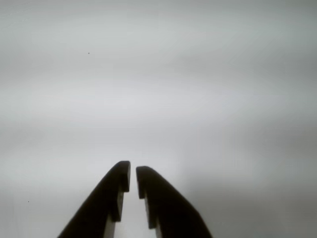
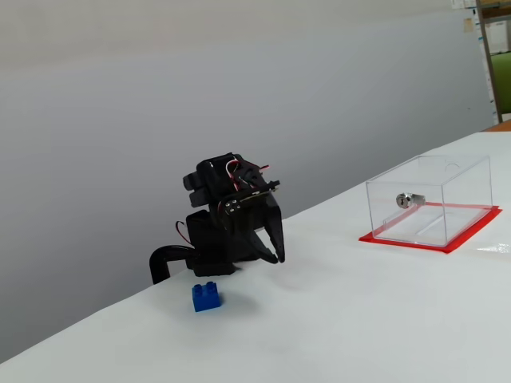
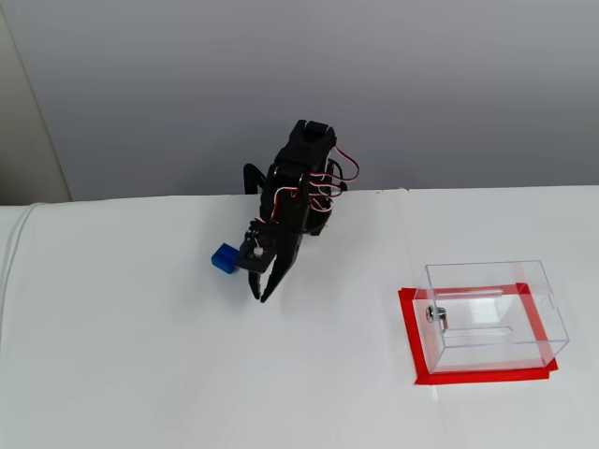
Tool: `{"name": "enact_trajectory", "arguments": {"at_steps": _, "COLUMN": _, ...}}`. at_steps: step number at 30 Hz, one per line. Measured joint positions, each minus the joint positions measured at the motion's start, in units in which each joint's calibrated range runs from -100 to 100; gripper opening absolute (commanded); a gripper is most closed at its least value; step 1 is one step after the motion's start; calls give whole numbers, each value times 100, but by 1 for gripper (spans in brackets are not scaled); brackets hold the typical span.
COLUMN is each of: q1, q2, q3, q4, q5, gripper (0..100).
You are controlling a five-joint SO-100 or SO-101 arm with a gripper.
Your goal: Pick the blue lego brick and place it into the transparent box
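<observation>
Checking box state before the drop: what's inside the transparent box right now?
Inside the transparent box, nothing; the small silver cylinder is the lock in its left wall in a fixed view. The red base sheet lies beneath. The blue lego brick is outside, on the table.

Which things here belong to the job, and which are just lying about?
Job:
- blue lego brick, on the table beside the gripper
- transparent box on its red base sheet

Lying about:
- nothing; the small silver cylinder is the box's lock
</observation>
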Motion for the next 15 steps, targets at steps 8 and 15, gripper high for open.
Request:
{"name": "enact_trajectory", "arguments": {"at_steps": 8, "q1": 1079, "q2": 0, "q3": 0, "q4": -686, "q5": 0, "gripper": 2}}
{"name": "enact_trajectory", "arguments": {"at_steps": 15, "q1": 1880, "q2": 0, "q3": 0, "q4": -711, "q5": 0, "gripper": 1}}
